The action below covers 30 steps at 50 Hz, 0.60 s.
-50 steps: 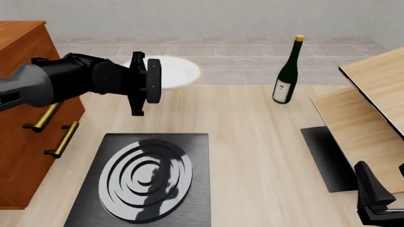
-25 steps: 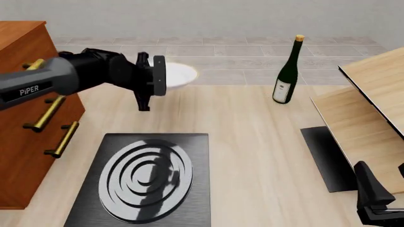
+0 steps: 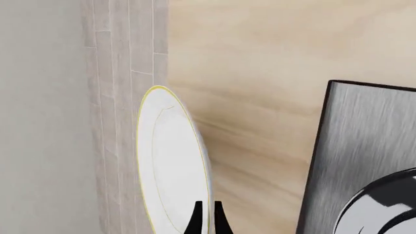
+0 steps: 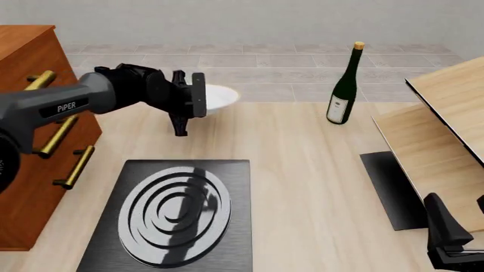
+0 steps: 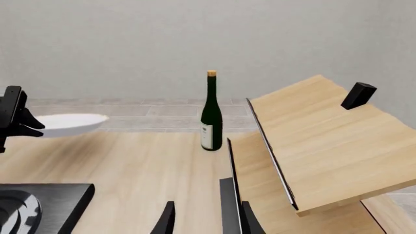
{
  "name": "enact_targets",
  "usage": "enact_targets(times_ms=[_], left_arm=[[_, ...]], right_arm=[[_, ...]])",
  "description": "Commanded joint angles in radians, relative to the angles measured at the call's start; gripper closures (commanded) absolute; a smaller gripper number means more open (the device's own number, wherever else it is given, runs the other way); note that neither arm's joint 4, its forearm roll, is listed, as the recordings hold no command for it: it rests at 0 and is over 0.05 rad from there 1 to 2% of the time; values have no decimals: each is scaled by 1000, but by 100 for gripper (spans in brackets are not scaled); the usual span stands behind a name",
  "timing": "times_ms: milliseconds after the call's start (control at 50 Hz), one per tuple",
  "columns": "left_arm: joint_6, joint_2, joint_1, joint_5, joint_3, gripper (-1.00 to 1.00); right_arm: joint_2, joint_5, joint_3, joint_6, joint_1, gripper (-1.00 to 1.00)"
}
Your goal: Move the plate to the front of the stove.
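Observation:
The white plate with its thin yellow rim is at the back of the table, beyond the stove's far edge, where light wood meets grey tile. My left gripper is turned on its side and shut on the plate's near rim, hiding the plate's left part. In the left wrist view the plate has its rim between the two nearly closed fingertips. The black stove with silver rings lies near the front left. My right gripper stands open at the front right, holding nothing.
A dark green wine bottle stands at the back right. A tilted wooden shelf unit fills the right side, with a plain black mat beside it. A brown drawer cabinet stands at the left edge.
My left gripper has moved right and farther back with the plate, which now looks smaller and sits lower in the front view. The right arm has not moved.

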Motion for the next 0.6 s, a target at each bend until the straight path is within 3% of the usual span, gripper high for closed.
enact_targets(times_ms=[20,280,600], left_arm=[[-6,31,-1,9,-42,100],[-33,92,2,38,-141,100],[-25,127,24,13,-135,100]], right_arm=[[1,-1,0,0,0,-100],[4,-2,0,1,1,-100],[5,-2,0,1,1,-100]])
